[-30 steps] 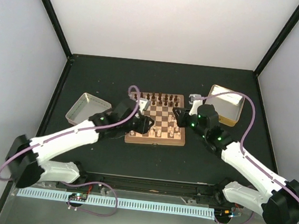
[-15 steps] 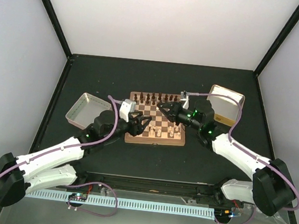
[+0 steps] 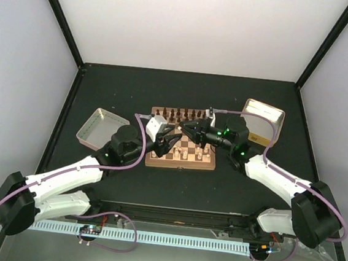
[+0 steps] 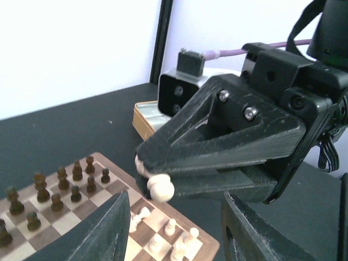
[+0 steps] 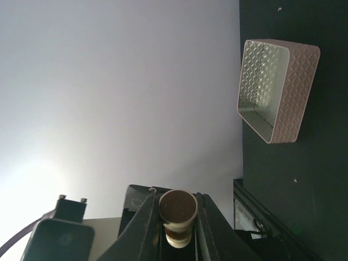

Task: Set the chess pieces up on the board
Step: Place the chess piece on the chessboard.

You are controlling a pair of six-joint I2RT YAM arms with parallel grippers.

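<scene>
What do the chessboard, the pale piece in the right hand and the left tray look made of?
The square checked chessboard: wood, smooth satin, brown rim, two-tone squares. The pale cream chess piece in the right hand: probably light wood, matte; dark round pad underneath, perhaps felt. The shallow rectangular tray: sheet with diamond embossing and soft sheen; metal or plastic, unclear.

I see the board [image 3: 180,163] lying flat: small, square, brown-rimmed, with dark and tan checks. A handful of cream chess pieces [image 3: 184,154] stand upright on its near rows. One more cream piece [image 4: 161,188] hangs above the board, tipped sideways, pinched in the right gripper [image 4: 149,175].
</scene>
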